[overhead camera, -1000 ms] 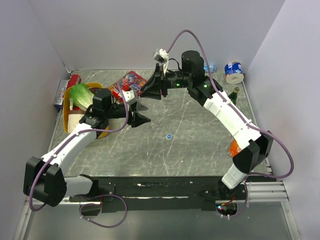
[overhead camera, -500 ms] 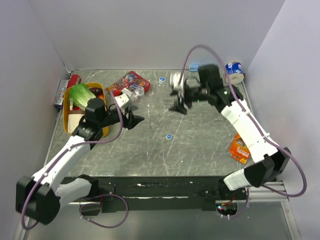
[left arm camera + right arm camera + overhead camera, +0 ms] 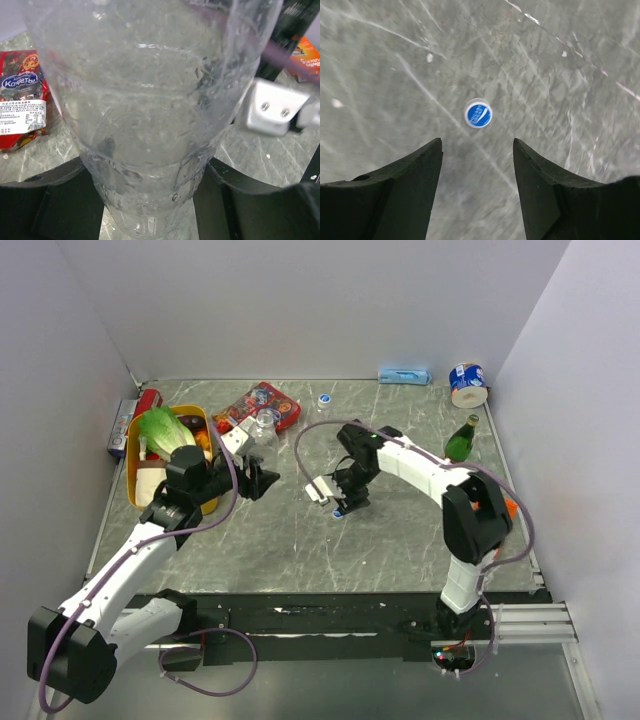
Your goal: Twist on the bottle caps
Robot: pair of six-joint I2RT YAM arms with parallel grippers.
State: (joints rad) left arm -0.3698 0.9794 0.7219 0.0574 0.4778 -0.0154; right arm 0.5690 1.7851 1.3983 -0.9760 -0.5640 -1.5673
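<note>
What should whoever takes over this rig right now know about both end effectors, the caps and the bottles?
The left end effector is shut on a clear bottle.
The right end effector is open, hovering over the near cap, which lies untouched on the table.
The second bottle sits by the red packet; the far cap is on it near the back edge.
Done: one cap is on a bottle.
Left: grasp the near cap and screw it on the held bottle.

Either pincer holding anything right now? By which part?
Left pincer grips a clear plastic bottle across its body. Right pincer is open above a blue bottle cap, holding nothing.
</note>
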